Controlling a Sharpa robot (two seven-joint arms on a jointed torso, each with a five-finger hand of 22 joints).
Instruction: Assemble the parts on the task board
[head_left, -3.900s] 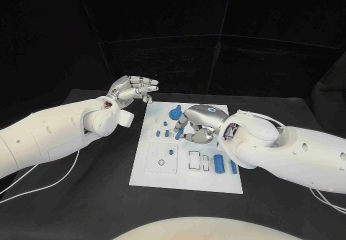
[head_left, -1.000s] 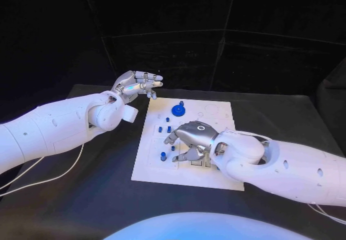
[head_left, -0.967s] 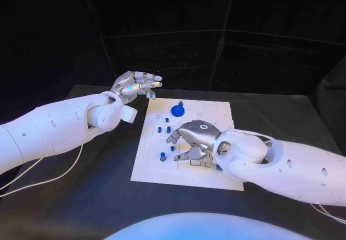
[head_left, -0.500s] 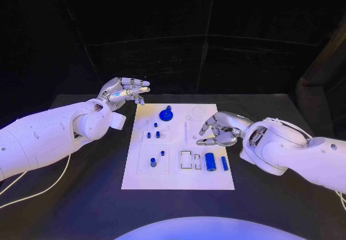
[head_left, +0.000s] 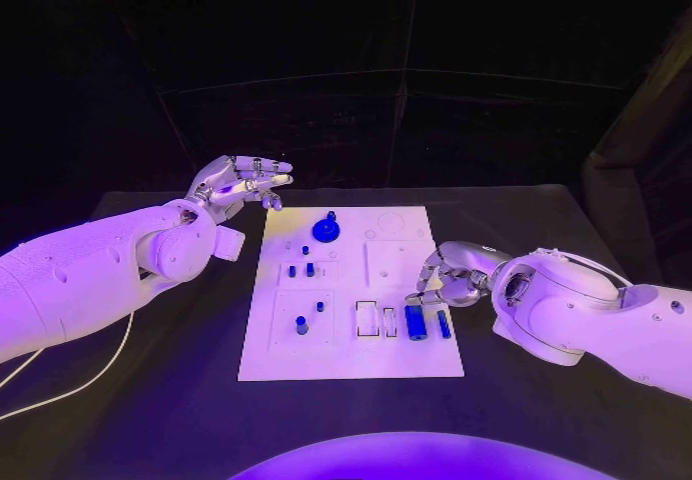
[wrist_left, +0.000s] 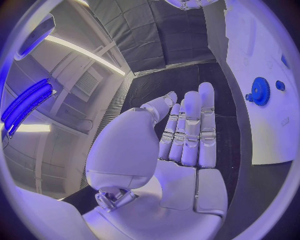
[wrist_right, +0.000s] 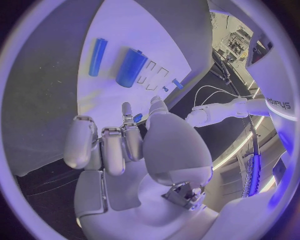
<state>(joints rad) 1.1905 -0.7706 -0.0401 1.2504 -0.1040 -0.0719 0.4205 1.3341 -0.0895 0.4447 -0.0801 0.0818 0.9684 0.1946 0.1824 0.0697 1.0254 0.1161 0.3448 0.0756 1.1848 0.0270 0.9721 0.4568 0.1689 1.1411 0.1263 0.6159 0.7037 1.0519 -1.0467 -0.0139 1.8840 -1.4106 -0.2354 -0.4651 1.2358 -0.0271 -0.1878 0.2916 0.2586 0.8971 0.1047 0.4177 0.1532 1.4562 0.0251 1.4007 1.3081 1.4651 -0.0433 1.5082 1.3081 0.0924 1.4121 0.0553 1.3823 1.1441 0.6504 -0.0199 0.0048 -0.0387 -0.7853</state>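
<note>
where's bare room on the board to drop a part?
Near strip of the task board, below the slots, is bare. Far right corner past the gear holds only printed outlines. Crowded: the right side, where the right hand hangs by the two cylinders.

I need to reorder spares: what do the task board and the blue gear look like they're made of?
Task board: apparently rigid white plastic or coated sheet, matte, with flat even colour and crisp cut-outs. Blue gear: probably moulded or printed plastic, with uniform solid blue and no metallic glint.
</note>
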